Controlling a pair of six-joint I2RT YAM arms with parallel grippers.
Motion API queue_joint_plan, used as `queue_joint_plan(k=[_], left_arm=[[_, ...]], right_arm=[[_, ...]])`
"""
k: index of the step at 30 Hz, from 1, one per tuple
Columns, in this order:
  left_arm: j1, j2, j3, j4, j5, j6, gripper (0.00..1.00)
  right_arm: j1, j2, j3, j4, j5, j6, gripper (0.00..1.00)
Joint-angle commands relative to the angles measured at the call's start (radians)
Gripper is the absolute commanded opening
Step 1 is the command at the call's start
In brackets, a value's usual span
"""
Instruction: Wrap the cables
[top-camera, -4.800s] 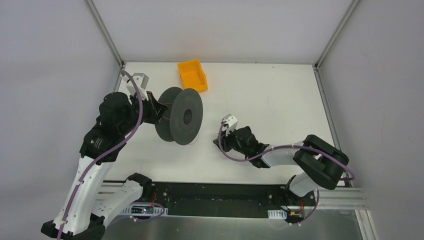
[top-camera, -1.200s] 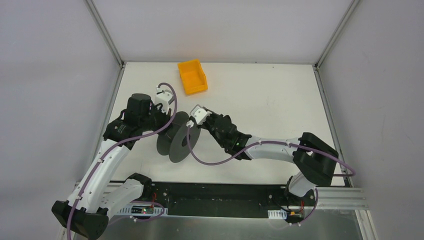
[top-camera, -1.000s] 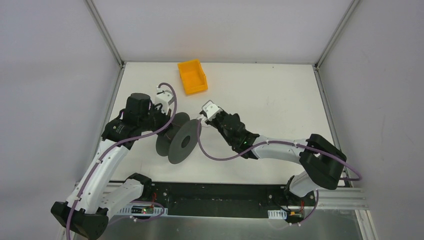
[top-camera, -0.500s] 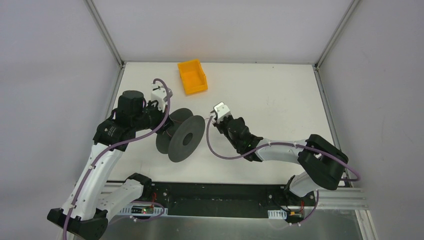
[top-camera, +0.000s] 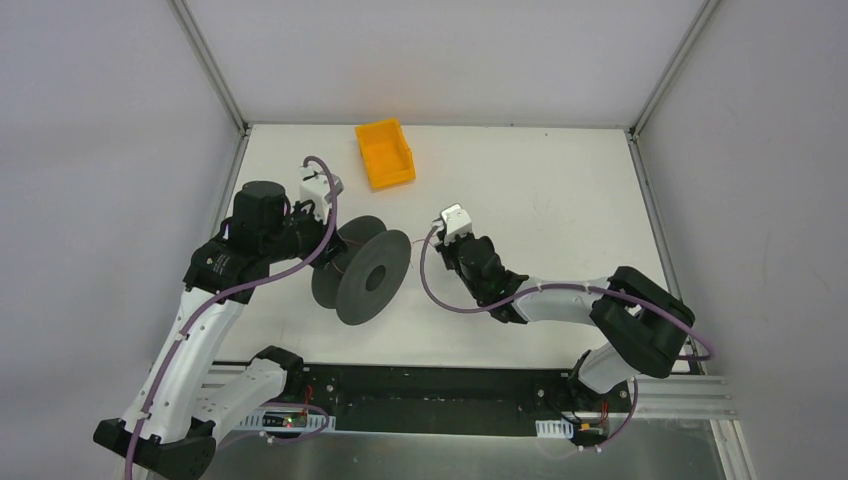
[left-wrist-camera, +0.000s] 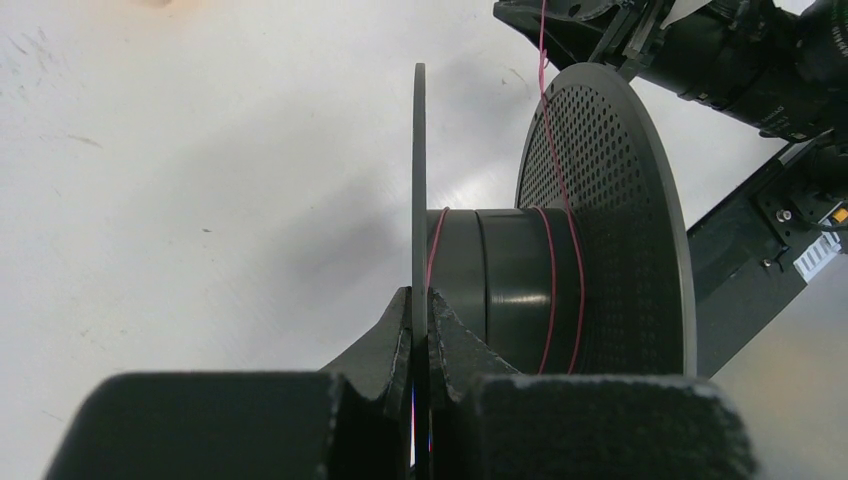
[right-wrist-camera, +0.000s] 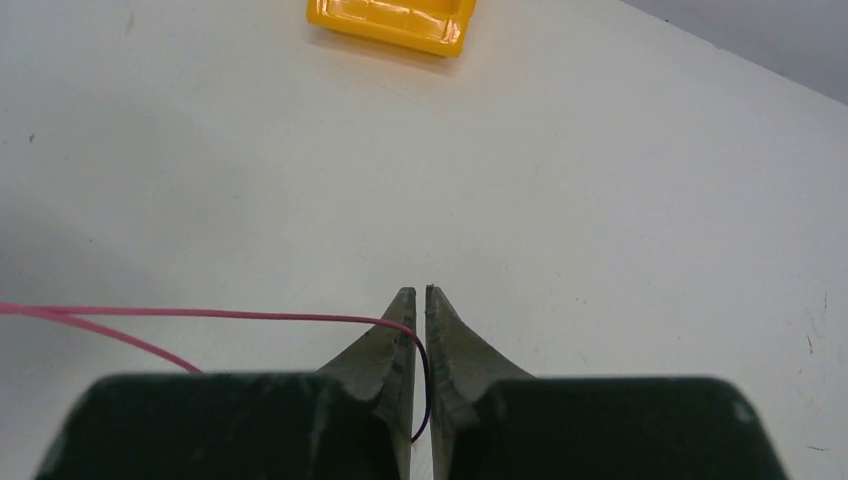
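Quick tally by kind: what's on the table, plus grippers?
black spool: 1
thin red wire: 1
orange bin: 1
grippers: 2 (left gripper clamped on the spool's flange, right gripper pinching the wire)
Total: 5

Wht table (top-camera: 540, 200), grey walls (top-camera: 430, 50) (alu frame (top-camera: 210, 65))

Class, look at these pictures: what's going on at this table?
Thin red wire is being wound onto a black spool. The left hand clamps one spool flange, holding it on edge. The right hand pinches the wire beside the spool, the strand running back to the hub, which carries only a few turns.
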Motion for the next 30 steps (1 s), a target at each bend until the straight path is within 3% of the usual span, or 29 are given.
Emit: queue_joint_plan(k=[1,10,16,20,22,30], left_arm=[[0.007,-0.023,0.062,0.035,0.039,-0.022,0.00],[0.011,-0.021,0.069,0.035,0.031,-0.021,0.00],[0.015,-0.020,0.064,0.036,0.029,-0.016,0.00],[0.015,-0.019,0.064,0.036,0.037,-0.022,0.00],[0.016,-0.020,0.064,0.037,0.036,-0.023,0.00],[0.026,-0.024,0.067,0.037,0.034,-0.028,0.00]], right_arm=[[-0.014,0.016,-0.014,0.000,0.040,0.055,0.10],[-0.033,0.019,-0.013,-0.063,0.058,0.105,0.11],[-0.053,0.012,-0.011,-0.110,0.054,0.132,0.18],[-0.061,0.015,-0.014,-0.114,0.033,0.141,0.06],[-0.062,0.015,-0.015,-0.114,0.024,0.147,0.05],[-0.085,0.016,-0.030,-0.126,0.026,0.161,0.15]])
